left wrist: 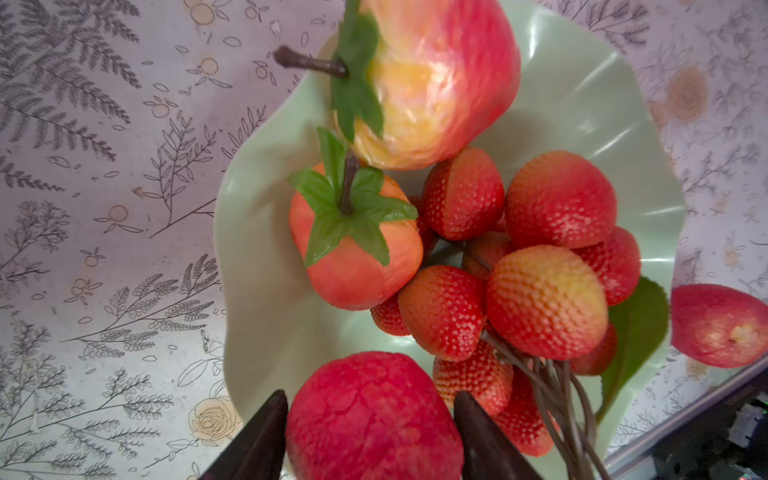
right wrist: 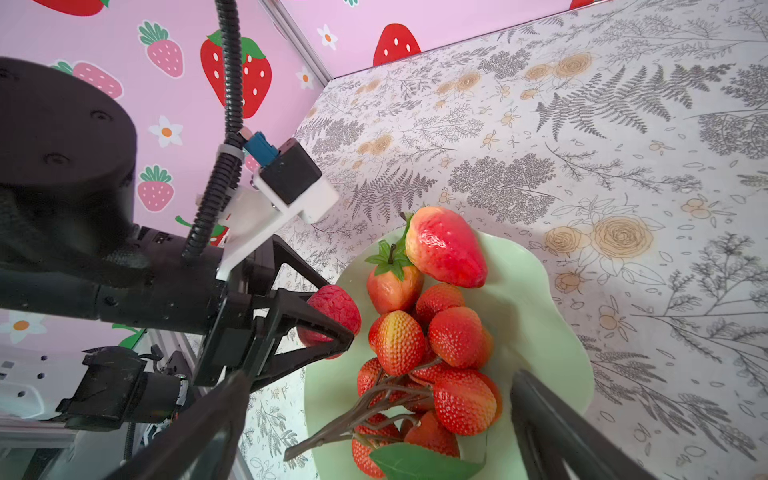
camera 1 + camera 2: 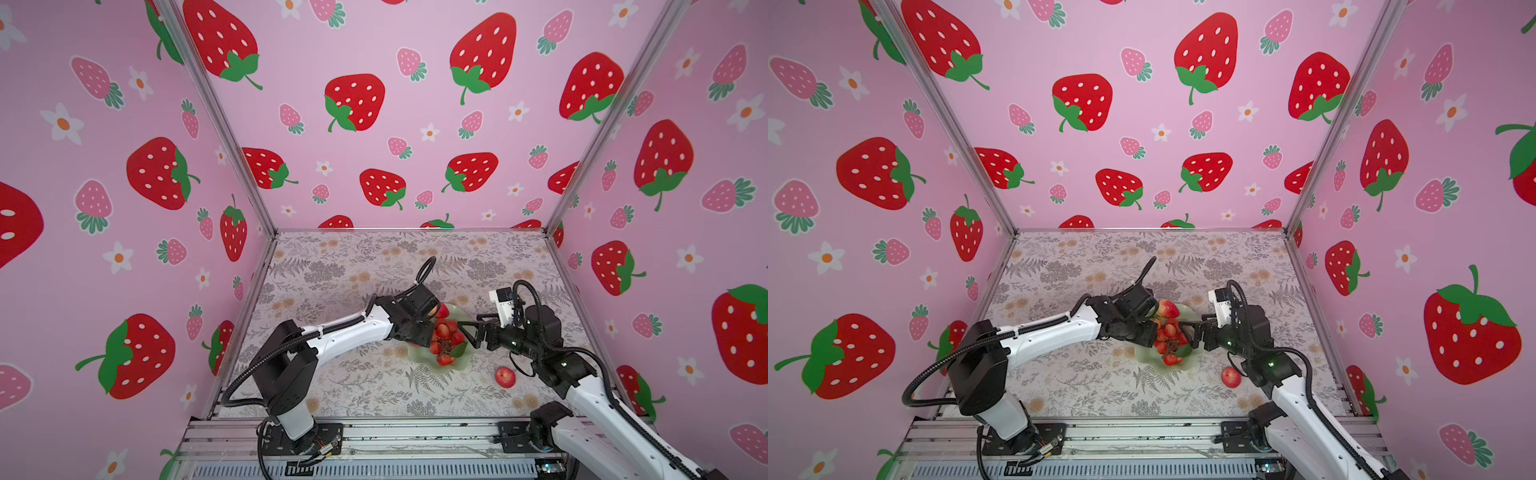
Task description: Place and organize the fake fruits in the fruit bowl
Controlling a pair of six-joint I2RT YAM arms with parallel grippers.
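Observation:
The pale green fruit bowl [image 3: 419, 357] [image 1: 266, 291] holds a bunch of small red bumpy fruits [image 1: 544, 299] [image 2: 457, 336] and one strawberry and an orange persimmon-like fruit. My left gripper [image 1: 370, 395] [image 2: 338, 311] reaches in over the bowl's left rim, shut on a round red apple-like fruit [image 1: 374, 419] [image 2: 334, 309]. My right gripper [image 2: 380, 374] [image 3: 467, 330] stands wide open over the bowl's right side, its fingers either side of the bunch's stem end, touching nothing. A second apple-like fruit [image 3: 505, 377] [image 1: 719, 328] lies on the table right of the bowl.
The floral tabletop [image 3: 353, 386] is boxed in by pink strawberry-print walls [image 3: 124, 208] on three sides, with a metal rail [image 3: 374, 436] along the front. Both arms meet over the bowl near the table's middle.

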